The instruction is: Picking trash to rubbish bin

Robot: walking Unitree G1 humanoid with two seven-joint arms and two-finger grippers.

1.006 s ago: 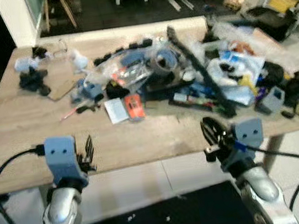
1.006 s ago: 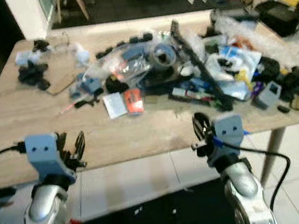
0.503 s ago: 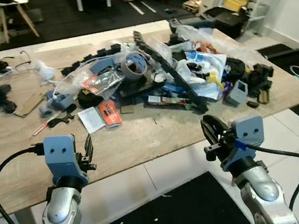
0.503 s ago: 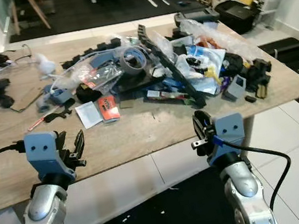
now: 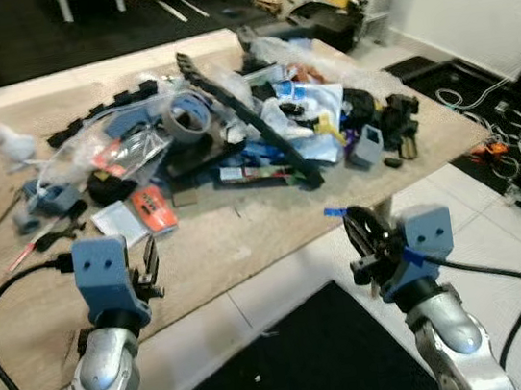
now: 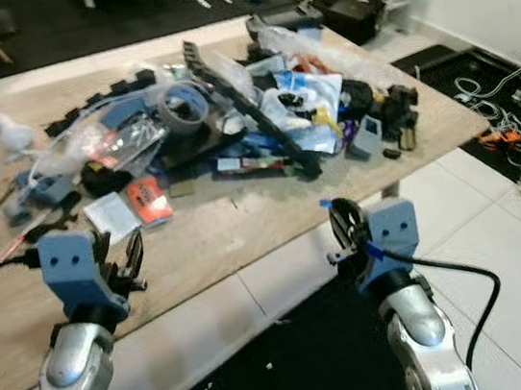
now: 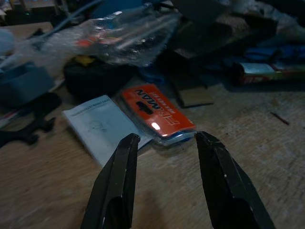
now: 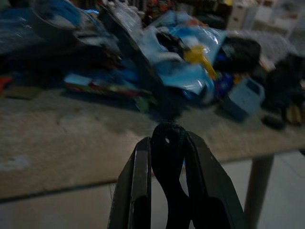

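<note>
Black and rubbery, a small looped scrap sits pinched between the fingers of the right gripper, which hangs off the near edge of the wooden table, above the tiled floor. That piece of trash is already in hand, so the step appears to be carrying it off; the next move calls for finding a rubbish bin, and I cannot make one out from these views, so turning away from the table looks necessary.

Across from it, the left gripper hovers low over the tabletop with its fingers spread apart and nothing between them. Just ahead of those fingers lie an orange packet and a white paper slip, side by side and touching.

Farther out from both grippers spreads the main heap of clutter: a roll of tape, clear plastic bags, blue wrappers and a long black strip lying aslant across the pile.

As for containers, a dark open box stands on the floor beyond the table's far corner; what it holds is too unclear to say.
</note>
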